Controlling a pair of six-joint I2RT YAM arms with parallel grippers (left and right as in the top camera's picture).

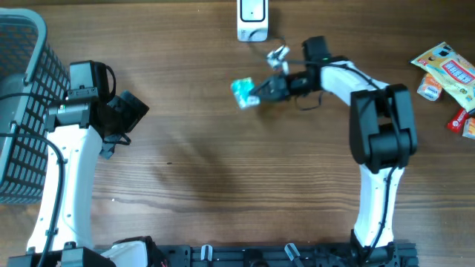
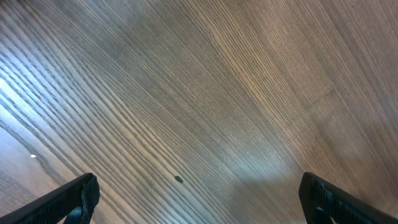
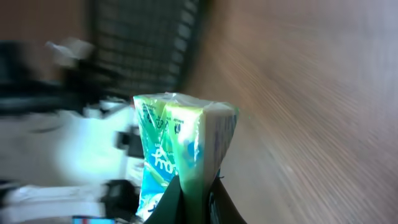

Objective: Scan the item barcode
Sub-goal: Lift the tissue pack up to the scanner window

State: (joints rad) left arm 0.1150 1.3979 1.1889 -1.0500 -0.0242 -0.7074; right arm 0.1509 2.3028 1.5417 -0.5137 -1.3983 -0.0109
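The item is a green and blue packet (image 1: 243, 92), (image 3: 180, 143), hanging over the middle of the table's far half. My right gripper (image 1: 261, 90), (image 3: 194, 186) is shut on its lower edge, the packet pinched flat between the two black fingers. A white barcode scanner (image 1: 253, 20) stands at the far edge, behind and slightly right of the packet. My left gripper (image 1: 135, 111), (image 2: 199, 199) is open above bare wood at the left, and only its two fingertips (image 2: 78, 198) show in the left wrist view, with nothing between them.
A grey mesh basket (image 1: 22, 111) stands at the table's left edge, beside the left arm. Several snack packets (image 1: 445, 70) lie at the far right. A small silvery thing (image 1: 277, 56) sits just behind the right wrist.
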